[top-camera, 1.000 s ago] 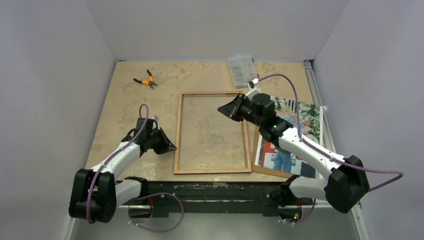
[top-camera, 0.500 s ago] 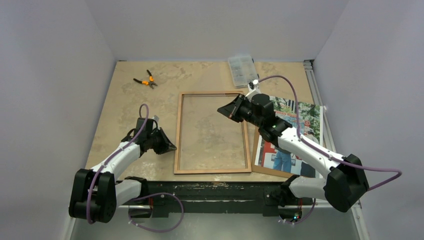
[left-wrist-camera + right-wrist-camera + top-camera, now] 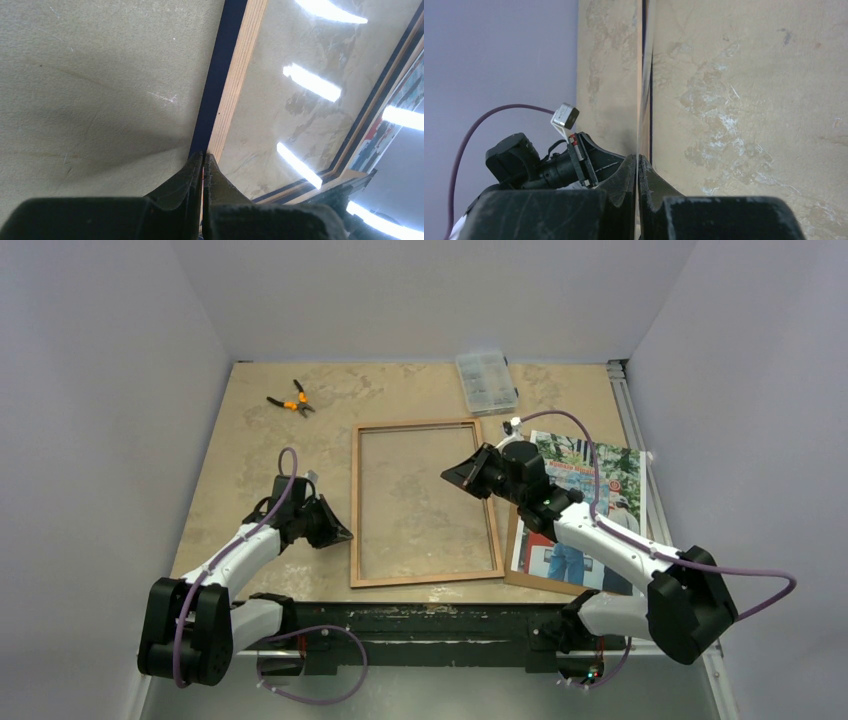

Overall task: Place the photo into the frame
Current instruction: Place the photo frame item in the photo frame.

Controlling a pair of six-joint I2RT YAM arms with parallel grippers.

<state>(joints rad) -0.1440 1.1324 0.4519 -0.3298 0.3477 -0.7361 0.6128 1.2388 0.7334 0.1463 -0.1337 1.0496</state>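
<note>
Beige marbled counter (image 3: 260, 440) between grey walls carries the frame (image 3: 354, 500), lying flat at its middle, wood-brown face up. Just to its right the photo (image 3: 615, 475) lies picture up on a brown board (image 3: 545, 583), partly under the right arm. The right gripper (image 3: 447, 477) hangs over the far right part of the pane, jaws pressed together on its edge. The left gripper (image 3: 345, 536), its jaws also pressed together, meets the frame's left rail.

White arms (image 3: 235, 558) with black joints, purple cables (image 3: 289, 450), black left claw (image 3: 347, 537) and right claw (image 3: 446, 478)
</note>
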